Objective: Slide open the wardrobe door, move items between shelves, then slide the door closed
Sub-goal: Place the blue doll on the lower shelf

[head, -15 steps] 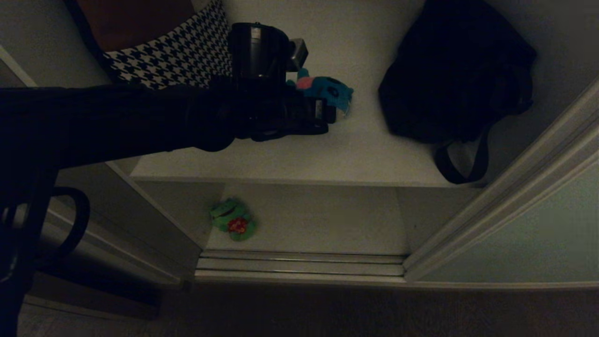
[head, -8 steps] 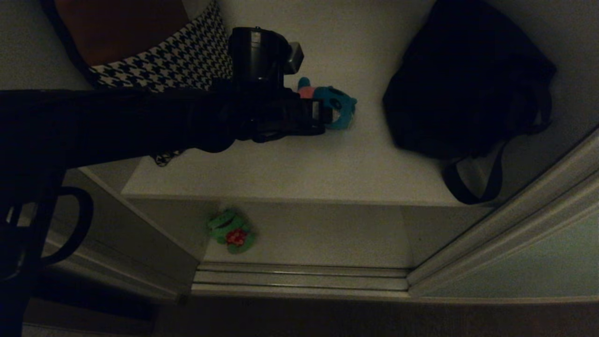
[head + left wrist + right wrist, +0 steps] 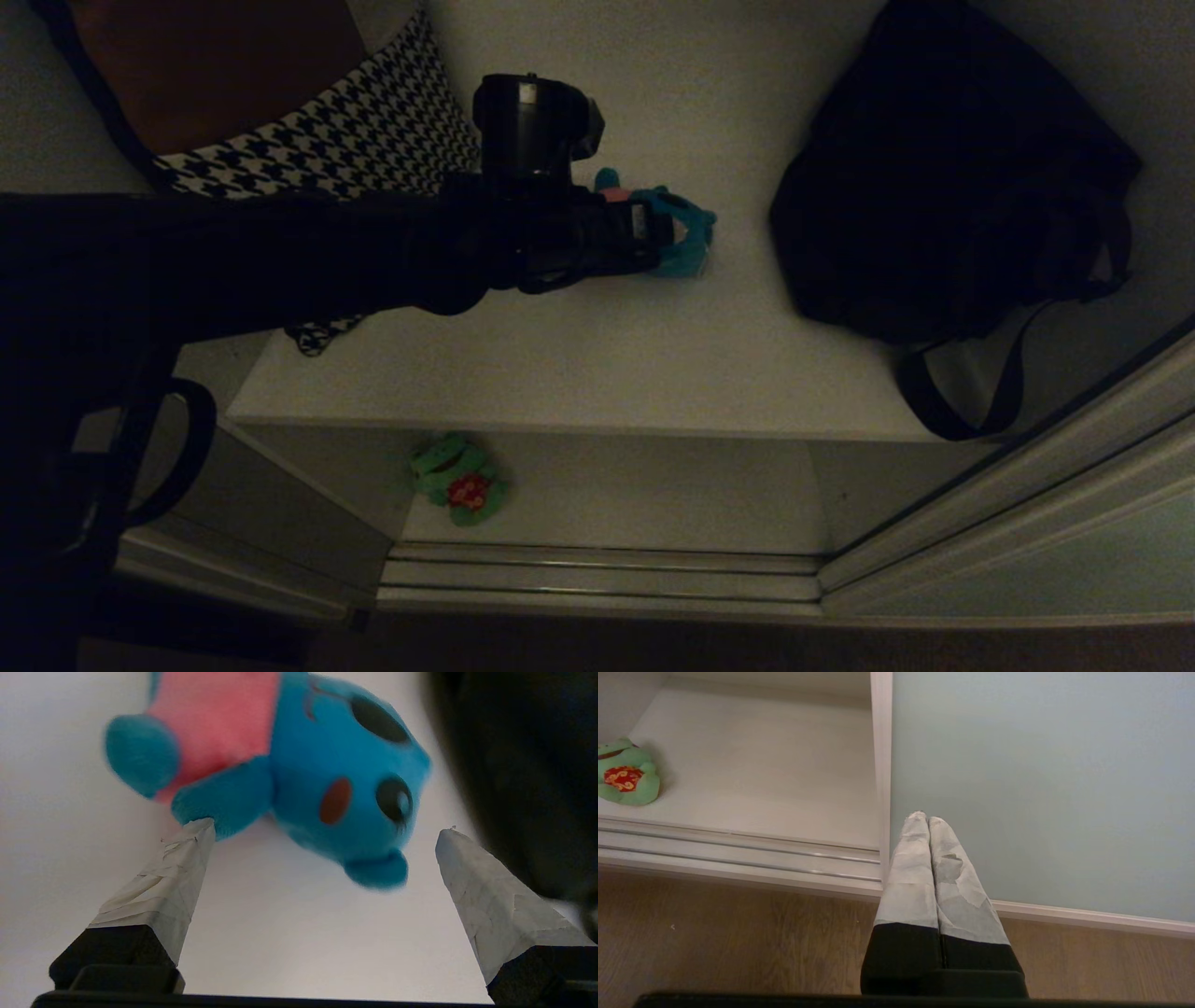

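The blue plush toy [image 3: 681, 238] with a pink patch lies on the upper white shelf [image 3: 607, 364]. My left gripper [image 3: 658, 233] reaches in from the left and is open right at the toy. In the left wrist view the blue plush toy [image 3: 327, 774] lies just beyond the left gripper [image 3: 324, 828]. One fingertip [image 3: 196, 835] is at its arm; whether they touch I cannot tell. The green plush toy [image 3: 460, 481] [image 3: 627, 772] with a red spot sits on the lower shelf [image 3: 653, 495]. The sliding wardrobe door [image 3: 1055, 560] [image 3: 1041, 788] stands slid to the right. My right gripper [image 3: 927, 817] is shut, parked low before the door.
A black-and-white houndstooth cushion [image 3: 336, 140] leans at the back left of the upper shelf. A black strapped bag [image 3: 943, 187] fills its right side, close to the blue toy. The door track [image 3: 597, 579] runs along the front, above a wooden floor [image 3: 714, 942].
The whole head view has slid downward, so the camera moved. My left gripper has come closer to the blue plush toy and now covers part of it.
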Tool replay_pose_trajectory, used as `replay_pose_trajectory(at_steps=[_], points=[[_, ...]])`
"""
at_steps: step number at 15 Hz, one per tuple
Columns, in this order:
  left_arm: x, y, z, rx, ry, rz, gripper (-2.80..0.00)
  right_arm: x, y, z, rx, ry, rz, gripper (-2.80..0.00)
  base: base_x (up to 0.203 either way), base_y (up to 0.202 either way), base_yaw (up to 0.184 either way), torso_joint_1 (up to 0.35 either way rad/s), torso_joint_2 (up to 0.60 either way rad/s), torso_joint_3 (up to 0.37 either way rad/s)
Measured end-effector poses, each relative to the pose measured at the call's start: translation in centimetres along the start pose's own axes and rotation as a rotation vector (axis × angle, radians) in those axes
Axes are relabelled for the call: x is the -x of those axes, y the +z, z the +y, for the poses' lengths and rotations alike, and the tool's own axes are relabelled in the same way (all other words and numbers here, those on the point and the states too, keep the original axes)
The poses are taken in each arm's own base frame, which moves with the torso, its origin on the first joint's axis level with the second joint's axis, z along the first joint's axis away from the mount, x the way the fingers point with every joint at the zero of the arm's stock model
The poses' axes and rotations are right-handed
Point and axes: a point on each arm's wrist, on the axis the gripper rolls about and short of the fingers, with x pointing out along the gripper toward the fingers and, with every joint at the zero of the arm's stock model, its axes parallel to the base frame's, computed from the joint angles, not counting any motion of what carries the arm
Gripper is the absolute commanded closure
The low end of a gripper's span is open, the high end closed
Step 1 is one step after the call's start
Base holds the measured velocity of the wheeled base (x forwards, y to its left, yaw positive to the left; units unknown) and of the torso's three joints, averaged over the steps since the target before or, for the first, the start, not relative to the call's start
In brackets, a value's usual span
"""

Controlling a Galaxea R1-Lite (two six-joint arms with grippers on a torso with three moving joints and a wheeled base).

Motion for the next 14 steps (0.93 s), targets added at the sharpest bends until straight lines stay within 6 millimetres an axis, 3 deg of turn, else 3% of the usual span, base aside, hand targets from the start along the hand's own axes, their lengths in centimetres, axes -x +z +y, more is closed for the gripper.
replay_pose_trajectory(at_steps=[5, 11, 14], points=[[-2.1, -1.0, 0.0, 0.129, -0.027, -0.088, -2.8, 0.0, 0.0, 0.0, -0.001, 0.0, 0.0, 0.0, 0.0, 0.0, 0.0, 0.0, 0.0, 0.0], [-3.6, -2.9, 0.3, 0.141, -0.035, -0.059, -2.8, 0.0, 0.0, 0.0, 0.0, 0.0, 0.0, 0.0, 0.0, 0.0, 0.0, 0.0, 0.0, 0.0], [-4.0, -2.8, 0.5, 0.143, -0.04, -0.092, -2.8, 0.0, 0.0, 0.0, 0.0, 0.0, 0.0, 0.0, 0.0, 0.0, 0.0, 0.0, 0.0, 0.0]])
